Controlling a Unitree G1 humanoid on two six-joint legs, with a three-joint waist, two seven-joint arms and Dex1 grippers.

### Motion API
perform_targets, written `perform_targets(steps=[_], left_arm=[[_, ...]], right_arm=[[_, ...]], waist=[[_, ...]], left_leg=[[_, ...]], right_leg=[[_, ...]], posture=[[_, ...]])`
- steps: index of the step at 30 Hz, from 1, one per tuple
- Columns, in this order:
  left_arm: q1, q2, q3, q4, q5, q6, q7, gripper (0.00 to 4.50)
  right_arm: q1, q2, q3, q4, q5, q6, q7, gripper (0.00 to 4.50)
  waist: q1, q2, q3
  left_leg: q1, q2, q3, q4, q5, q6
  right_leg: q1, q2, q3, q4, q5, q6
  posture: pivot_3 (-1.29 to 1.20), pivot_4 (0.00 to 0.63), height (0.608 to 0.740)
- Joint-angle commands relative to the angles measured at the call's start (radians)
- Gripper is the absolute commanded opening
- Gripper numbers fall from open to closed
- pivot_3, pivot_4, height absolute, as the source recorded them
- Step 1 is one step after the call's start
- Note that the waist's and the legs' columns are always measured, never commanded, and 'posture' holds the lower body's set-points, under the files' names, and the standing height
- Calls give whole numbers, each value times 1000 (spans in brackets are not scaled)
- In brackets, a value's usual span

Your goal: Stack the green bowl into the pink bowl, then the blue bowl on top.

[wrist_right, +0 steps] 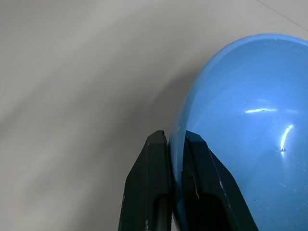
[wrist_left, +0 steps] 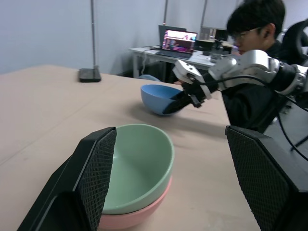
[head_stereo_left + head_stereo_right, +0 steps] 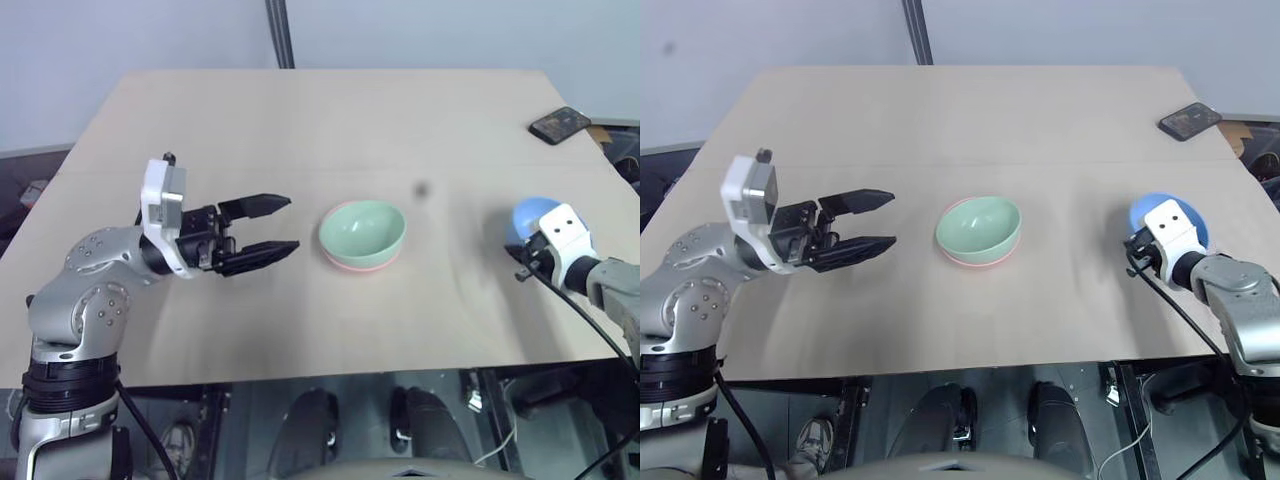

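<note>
Pinching the blue bowl (image 1: 240,120) rim, right fingers (image 1: 159,183) inside and outside; left fingers (image 3: 262,228) apart, empty.

green bowl (image 3: 362,230): mint | pink bowl (image 3: 355,265): salmon | blue bowl (image 1: 240,120): sky-blue | table (image 3: 300,120): tan

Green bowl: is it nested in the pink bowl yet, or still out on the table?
Nested. The green bowl sits upright inside the pink bowl, whose rim shows beneath it.
</note>
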Motion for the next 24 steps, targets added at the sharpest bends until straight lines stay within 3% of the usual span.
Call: perform_targets(steps=[1,5,10,14,20,21,23,24], left_arm=[[12,-4,36,-21,-8,-22,20,3849],[43,-15,39,-20,3,-40,38,3849],[83,-23,49,-27,9,-53,58,3849],[123,-27,66,-61,1,-55,82,3849],[189,-33,94,-116,-9,-56,119,3849],[197,-34,97,-124,-11,-56,125,3849],[209,-36,102,-135,-13,-55,135,3849],[214,-37,104,-140,-14,-54,140,3849]], right_arm=[[-72,10,2,-157,79,-87,95,23],[-213,72,102,-230,130,-88,150,23],[-390,152,311,-168,61,-142,224,23],[-433,160,458,-95,-49,-236,299,23],[-468,199,516,-33,-95,-279,351,23],[-479,209,518,-24,-98,-276,357,763],[-495,226,515,-13,-100,-271,368,1364],[-499,232,511,-12,-100,-272,370,1940]], waist=[[-3,0,0],[-7,0,0],[4,-1,0],[-2,-1,0],[1,-1,0],[0,-1,0],[-1,-1,0],[-1,-1,0]], left_leg=[[0,0,0,0,0,0],[0,1,0,0,0,0],[0,0,-1,0,0,0],[0,0,-1,0,0,0],[-1,0,-1,0,0,0],[-1,0,-2,0,0,0],[0,0,-1,0,0,0],[0,0,-1,0,0,-1]], right_leg=[[0,0,0,0,0,0],[0,0,0,0,0,0],[0,0,-1,0,0,0],[0,0,-2,-1,0,-1],[0,-1,-2,-1,0,-1],[0,-1,-3,-1,0,-1],[0,-1,-2,0,0,-1],[0,-1,-2,0,0,-1]], posture=[[0,150,740],[0,150,740],[0,150,740],[0,150,740],[0,150,740],[0,150,740],[0,150,740],[0,150,740]])
